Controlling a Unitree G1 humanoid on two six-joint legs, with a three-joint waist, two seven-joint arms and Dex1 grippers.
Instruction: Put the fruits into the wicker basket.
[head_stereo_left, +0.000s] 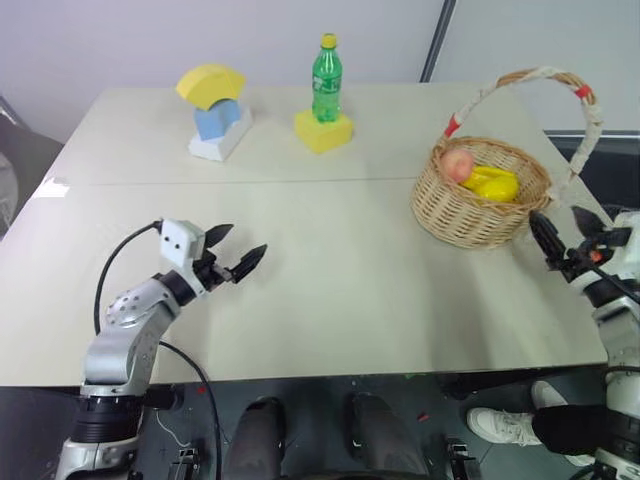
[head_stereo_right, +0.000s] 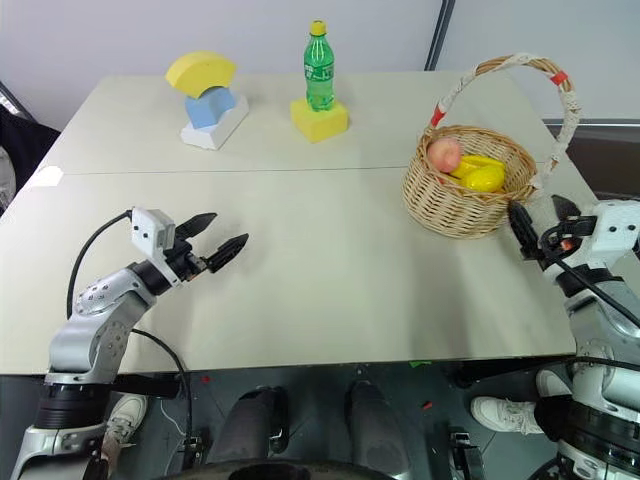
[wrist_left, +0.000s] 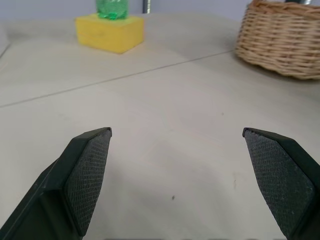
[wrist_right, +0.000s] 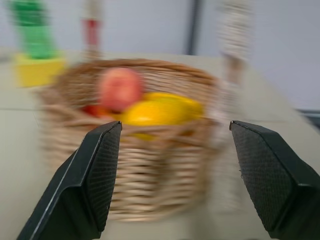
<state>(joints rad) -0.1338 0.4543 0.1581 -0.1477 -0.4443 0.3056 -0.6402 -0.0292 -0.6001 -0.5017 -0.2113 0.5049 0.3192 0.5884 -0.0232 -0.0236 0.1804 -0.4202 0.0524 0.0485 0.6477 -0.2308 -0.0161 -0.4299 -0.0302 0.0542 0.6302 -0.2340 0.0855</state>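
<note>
Just ahead of the right gripper (wrist_right: 175, 150) stands the wicker basket (head_stereo_left: 470, 215), with the pink-red peach (wrist_right: 120, 87) and the yellow lemon-like fruit (wrist_right: 157, 110) lying inside it, touching each other. The right gripper's black fingers stand apart with nothing between them, a little short of the basket's near wall. Well apart from it, on the other side of the table (head_stereo_left: 330, 290), the left gripper (head_stereo_left: 236, 252) hovers over bare tabletop, its fingers spread wide and empty, aimed toward the basket. Far beyond it, a green bottle (head_stereo_left: 326, 80) stands on a yellow foam block (head_stereo_left: 323, 131), beside a stack of white, blue and yellow foam blocks (head_stereo_left: 216, 113).
</note>
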